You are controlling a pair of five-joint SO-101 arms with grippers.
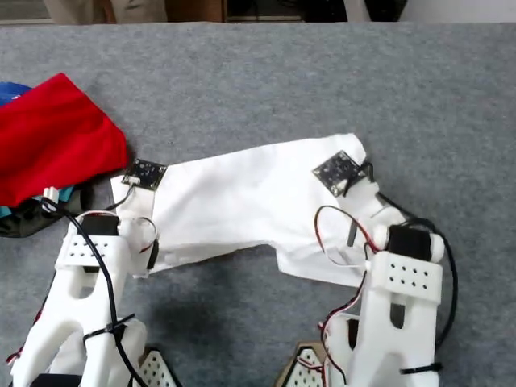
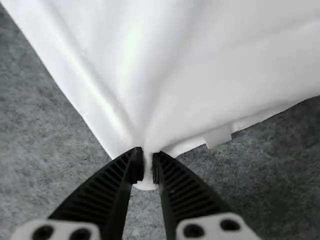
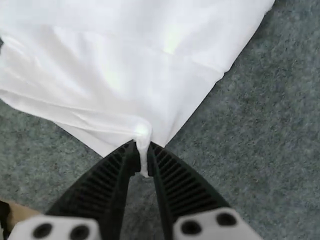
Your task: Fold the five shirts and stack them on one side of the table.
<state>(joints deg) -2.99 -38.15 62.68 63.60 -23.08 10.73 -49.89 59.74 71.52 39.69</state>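
- A white shirt [image 1: 250, 205] lies spread across the middle of the grey table [image 1: 266, 72]. It runs from left to right, with its right end a little farther off than its left.
- The left arm [image 1: 89, 274] comes up from the near edge and ends at the shirt's left end.
- The left gripper [image 2: 145, 167] is closed to a narrow gap, with a small fold of the white shirt's edge pinched between its black fingers [image 2: 107, 187]. From that pinch the cloth fans out away from the gripper in soft creases. Bare table shows on both sides of the pinch.
- The right arm [image 1: 399, 290] also comes from the near edge and ends over the shirt's right end.
- The right gripper [image 3: 142, 157] is likewise nearly closed, clamping a bunched bit of the white shirt between its fingertips. The cloth spreads away from it, and its edge runs off slantwise over the table.
- The white shirt is thus held at both ends, one gripper at each, and its middle lies flat on the table between the two arms.
- A red shirt [image 1: 56, 137] lies at the left edge of the table, near the white shirt's left end.
- A bit of blue cloth [image 1: 11, 90] shows at the red shirt's far side.
- Teal and dark cloth [image 1: 24, 216] shows at its near side.
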